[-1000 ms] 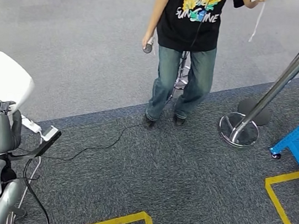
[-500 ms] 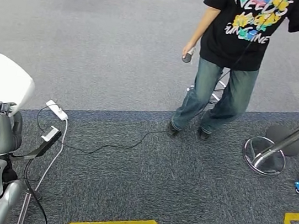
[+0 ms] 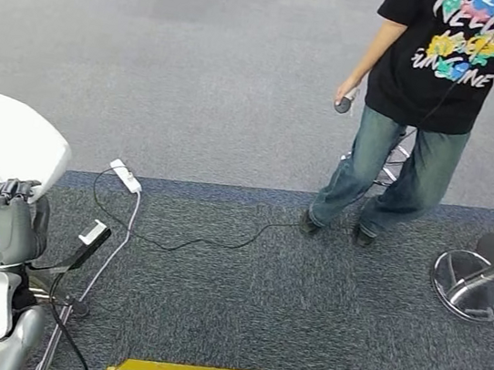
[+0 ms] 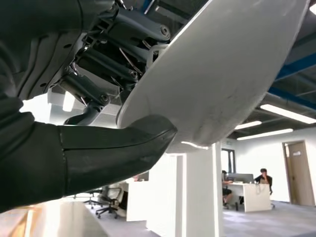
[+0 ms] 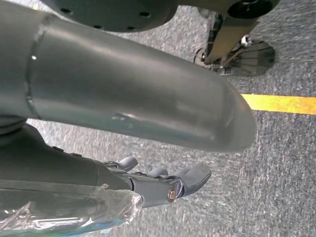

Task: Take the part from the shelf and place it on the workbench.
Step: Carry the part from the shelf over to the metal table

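Gripping white part (image 3: pixel 14 139) in left robot hand (image 3: pixel 5 229).
Risks snagging floor cable (image 3: pixel 176 248) and power strip (image 3: pixel 125 175) just ahead, jolting part loose.

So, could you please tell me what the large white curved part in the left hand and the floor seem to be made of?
Large white curved part: probably moulded plastic or painted sheet, smooth with a soft sheen. Floor: carpet, grey with a fine woven texture, matte. Left hand grips the part's edge.

Open grey carpet (image 3: pixel 245 83) lies ahead on the left. A person (image 3: pixel 413 116) stands ahead to the right, beside a chrome post base (image 3: pixel 469 285). A white power strip (image 3: pixel 125 176) and black cable (image 3: pixel 222 241) cross the floor near the left hand (image 3: pixel 5 229).
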Robot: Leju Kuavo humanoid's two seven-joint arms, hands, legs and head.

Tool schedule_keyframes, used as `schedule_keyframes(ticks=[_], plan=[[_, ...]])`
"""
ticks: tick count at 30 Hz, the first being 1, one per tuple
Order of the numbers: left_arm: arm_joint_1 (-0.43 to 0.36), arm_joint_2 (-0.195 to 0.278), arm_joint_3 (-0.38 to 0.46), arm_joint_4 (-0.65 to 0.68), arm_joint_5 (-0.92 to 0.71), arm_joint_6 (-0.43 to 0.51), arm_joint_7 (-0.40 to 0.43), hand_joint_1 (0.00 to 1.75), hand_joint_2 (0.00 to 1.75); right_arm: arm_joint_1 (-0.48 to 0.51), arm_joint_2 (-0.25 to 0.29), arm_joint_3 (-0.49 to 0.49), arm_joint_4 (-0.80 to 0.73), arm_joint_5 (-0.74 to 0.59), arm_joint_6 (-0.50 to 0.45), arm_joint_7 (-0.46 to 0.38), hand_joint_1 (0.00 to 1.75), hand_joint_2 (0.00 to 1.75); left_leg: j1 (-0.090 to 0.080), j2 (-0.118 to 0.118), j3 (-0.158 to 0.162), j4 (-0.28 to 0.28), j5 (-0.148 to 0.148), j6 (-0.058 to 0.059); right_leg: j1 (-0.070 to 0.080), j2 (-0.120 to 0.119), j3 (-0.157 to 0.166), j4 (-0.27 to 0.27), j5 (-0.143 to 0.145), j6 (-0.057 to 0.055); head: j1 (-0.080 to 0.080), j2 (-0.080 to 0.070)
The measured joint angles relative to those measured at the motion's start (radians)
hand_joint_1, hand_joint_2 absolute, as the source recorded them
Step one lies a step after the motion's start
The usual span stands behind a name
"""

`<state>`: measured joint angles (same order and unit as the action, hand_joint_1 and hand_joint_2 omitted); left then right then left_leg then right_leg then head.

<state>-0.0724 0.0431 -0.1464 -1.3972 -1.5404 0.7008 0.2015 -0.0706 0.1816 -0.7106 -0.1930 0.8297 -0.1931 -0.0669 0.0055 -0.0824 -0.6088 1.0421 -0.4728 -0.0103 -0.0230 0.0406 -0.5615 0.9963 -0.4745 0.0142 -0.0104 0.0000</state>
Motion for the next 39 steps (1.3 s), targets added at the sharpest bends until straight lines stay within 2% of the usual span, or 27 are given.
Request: schedule_keyframes(ticks=[2,3,4,5,7,8,10,12,14,15,16,17,18,19,20,21,23,25,27,29,31,32,33,34,36,38,39], plan=[[0.008,-0.013,0.014,0.001,0.000,0.000,-0.018,1.75,1.75,0.002,-0.002,-0.006,0.000,-0.001,0.001,-0.001,0.00,0.00,0.003,0.055,-0.064,0.121,-0.032,-0.011,0.002,-0.046,0.013,-0.001,-0.011,-0.007,-0.006,0.000],[0.012,-0.019,0.021,0.002,0.000,0.000,-0.024,1.75,1.75,0.003,-0.002,-0.008,0.000,-0.001,0.002,-0.001,0.00,0.00,0.005,0.076,-0.079,0.146,-0.027,-0.014,0.003,-0.071,0.021,-0.001,-0.018,-0.008,-0.008,0.000],[0.016,-0.024,0.027,0.002,0.000,0.000,-0.027,1.75,1.75,0.003,-0.003,-0.011,0.000,-0.002,0.002,-0.001,0.00,0.00,0.005,0.096,-0.073,0.130,-0.002,-0.013,0.004,-0.095,0.030,-0.001,-0.026,-0.006,-0.007,0.000],[0.016,-0.026,0.029,0.002,0.000,0.000,-0.028,1.75,1.75,0.003,-0.003,-0.011,0.000,-0.002,0.002,-0.001,0.00,0.00,-0.001,0.121,-0.039,0.063,0.025,-0.008,0.006,-0.105,0.037,0.000,-0.032,-0.002,-0.007,0.000],[0.014,-0.029,0.031,0.002,0.000,0.000,-0.028,1.75,1.75,0.002,-0.003,-0.012,0.000,-0.002,0.003,-0.001,0.00,0.00,-0.011,0.158,0.000,-0.017,0.042,0.007,0.013,-0.124,0.044,0.001,-0.041,0.008,-0.007,0.000],[0.015,-0.031,0.032,0.002,0.000,0.000,-0.029,1.75,1.75,0.001,-0.003,-0.013,0.000,-0.002,0.003,-0.001,0.00,0.00,-0.016,0.160,0.002,-0.026,0.035,0.013,0.016,-0.136,0.046,0.000,-0.045,0.012,-0.007,0.000],[0.019,-0.033,0.035,0.002,0.000,0.000,-0.029,1.75,1.75,-0.002,-0.003,-0.013,0.000,-0.002,0.003,-0.001,0.00,0.00,-0.013,0.138,0.002,-0.033,0.035,0.025,0.016,-0.149,0.052,-0.001,-0.053,0.021,-0.006,0.000],[0.018,-0.037,0.037,0.002,0.000,0.000,-0.030,1.75,1.75,-0.003,-0.004,-0.014,-0.001,-0.002,0.003,-0.002,0.00,0.00,-0.006,0.115,0.008,-0.040,0.037,0.036,0.013,-0.114,0.035,0.043,-0.085,0.030,-0.002,0.000],[0.015,-0.042,0.039,0.003,0.000,0.000,-0.032,1.75,1.75,-0.003,-0.004,-0.015,-0.001,-0.002,0.004,-0.002,0.00,0.00,-0.002,0.093,0.010,-0.042,0.037,0.044,0.011,-0.063,-0.029,0.171,-0.146,0.035,0.004,0.000],[0.015,-0.044,0.039,0.006,0.000,0.000,-0.034,1.75,1.75,-0.001,-0.004,-0.015,-0.001,-0.003,0.005,-0.001,0.00,0.00,-0.002,0.080,0.010,-0.042,0.036,0.046,0.011,-0.051,-0.068,0.242,-0.169,0.036,0.006,0.000],[0.015,-0.047,0.040,0.010,0.000,0.000,-0.036,1.75,1.75,0.001,-0.005,-0.015,-0.001,-0.004,0.006,-0.001,0.00,0.00,-0.002,0.066,0.011,-0.042,0.036,0.046,0.011,-0.046,-0.098,0.289,-0.177,0.036,0.006,0.000],[0.015,-0.049,0.040,0.015,0.000,0.000,-0.037,1.75,1.75,0.003,-0.006,-0.016,-0.001,-0.005,0.007,0.000,0.00,0.00,-0.002,0.051,0.012,-0.041,0.035,0.046,0.011,-0.044,-0.111,0.297,-0.163,0.036,0.007,0.000],[0.015,-0.050,0.040,0.020,0.000,0.000,-0.038,1.75,1.75,0.004,-0.006,-0.016,-0.001,-0.005,0.008,0.000,0.00,0.00,-0.002,0.037,0.015,-0.041,0.034,0.045,0.011,-0.041,-0.105,0.265,-0.128,0.034,0.007,0.000],[0.015,-0.051,0.040,0.025,0.000,0.000,-0.039,1.75,1.75,0.003,-0.006,-0.016,-0.001,-0.006,0.008,0.000,0.00,0.00,-0.001,0.023,0.018,-0.040,0.033,0.043,0.010,-0.032,-0.082,0.199,-0.082,0.033,0.008,0.000],[0.015,-0.051,0.040,0.029,0.000,0.000,-0.038,1.75,1.75,0.003,-0.007,-0.016,-0.001,-0.005,0.009,0.000,0.00,0.00,-0.002,0.011,0.019,-0.039,0.031,0.039,0.007,-0.013,-0.054,0.129,-0.046,0.030,0.007,0.000],[0.013,-0.051,0.041,0.032,0.000,0.000,-0.038,1.75,1.75,0.002,-0.007,-0.016,-0.001,-0.005,0.009,0.000,0.00,0.00,-0.002,0.000,0.018,-0.035,0.029,0.034,0.004,0.005,-0.026,0.068,-0.023,0.028,0.007,0.000],[0.009,-0.050,0.042,0.037,0.000,0.000,-0.035,1.75,1.75,0.002,-0.007,-0.017,-0.001,-0.004,0.008,0.000,0.00,0.00,-0.001,-0.019,0.011,-0.031,0.030,0.022,0.003,0.027,-0.002,0.020,-0.018,0.022,0.007,0.000],[0.009,-0.046,0.043,0.043,0.000,0.000,-0.025,1.75,1.75,0.001,-0.007,-0.017,-0.001,-0.004,0.008,0.000,0.00,0.00,0.003,-0.031,0.005,-0.030,0.032,0.009,0.005,0.012,0.002,0.015,-0.017,0.013,0.007,0.000],[0.007,-0.039,0.044,0.049,0.000,0.000,-0.010,1.75,1.75,0.000,-0.005,-0.018,-0.001,-0.003,0.007,-0.001,0.00,0.00,0.002,0.005,-0.010,0.002,0.010,-0.002,0.004,-0.007,0.006,0.011,-0.015,0.001,0.001,0.000],[0.000,-0.032,0.042,0.056,0.000,0.000,0.008,1.75,1.75,0.001,-0.004,-0.018,-0.001,-0.001,0.007,-0.001,0.00,0.00,0.001,0.057,-0.062,0.110,-0.047,-0.011,0.005,-0.029,0.009,0.009,-0.017,-0.008,-0.005,0.000],[-0.003,-0.025,0.040,0.065,0.000,0.000,0.022,1.75,1.75,0.003,-0.004,-0.018,-0.001,0.000,0.006,-0.001,0.00,0.00,0.002,0.072,-0.122,0.229,-0.089,-0.014,0.008,-0.053,0.010,0.009,-0.020,-0.012,-0.005,0.000],[-0.003,-0.022,0.040,0.070,0.000,-0.001,0.027,1.75,1.75,0.003,-0.004,-0.018,-0.001,0.001,0.006,-0.001,0.00,0.00,0.002,0.074,-0.132,0.247,-0.084,-0.013,0.010,-0.065,0.011,0.009,-0.022,-0.013,-0.006,0.000],[-0.003,-0.018,0.039,0.075,0.000,-0.001,0.031,1.75,1.75,0.003,-0.004,-0.018,-0.001,0.002,0.005,-0.001,0.00,0.00,0.002,0.076,-0.123,0.227,-0.061,-0.010,0.012,-0.077,0.013,0.009,-0.024,-0.014,-0.006,0.000],[-0.004,-0.014,0.039,0.078,0.000,-0.001,0.035,1.75,1.75,0.002,-0.004,-0.018,-0.001,0.003,0.005,-0.001,0.00,0.00,0.000,0.081,-0.096,0.174,-0.026,-0.004,0.014,-0.088,0.017,0.009,-0.027,-0.013,-0.006,0.000],[-0.010,-0.006,0.035,0.084,0.000,-0.001,0.044,1.75,1.75,0.001,-0.003,-0.018,-0.001,0.006,0.006,-0.001,0.00,0.00,-0.011,0.117,-0.027,0.043,0.023,0.013,0.021,-0.109,0.024,0.009,-0.033,-0.011,-0.005,0.000],[-0.023,0.001,0.027,0.092,0.000,-0.001,0.055,1.75,1.75,0.001,-0.003,-0.018,-0.001,0.009,0.006,-0.001,0.00,0.00,-0.021,0.141,0.004,-0.021,0.030,0.026,0.027,-0.131,0.027,0.008,-0.038,-0.004,-0.004,0.000],[-0.028,0.005,0.023,0.099,0.000,0.000,0.060,1.75,1.75,-0.001,-0.003,-0.018,-0.001,0.011,0.006,-0.001,0.00,0.00,-0.024,0.136,0.004,-0.025,0.028,0.029,0.030,-0.142,0.028,0.007,-0.039,0.000,-0.003,0.000]])
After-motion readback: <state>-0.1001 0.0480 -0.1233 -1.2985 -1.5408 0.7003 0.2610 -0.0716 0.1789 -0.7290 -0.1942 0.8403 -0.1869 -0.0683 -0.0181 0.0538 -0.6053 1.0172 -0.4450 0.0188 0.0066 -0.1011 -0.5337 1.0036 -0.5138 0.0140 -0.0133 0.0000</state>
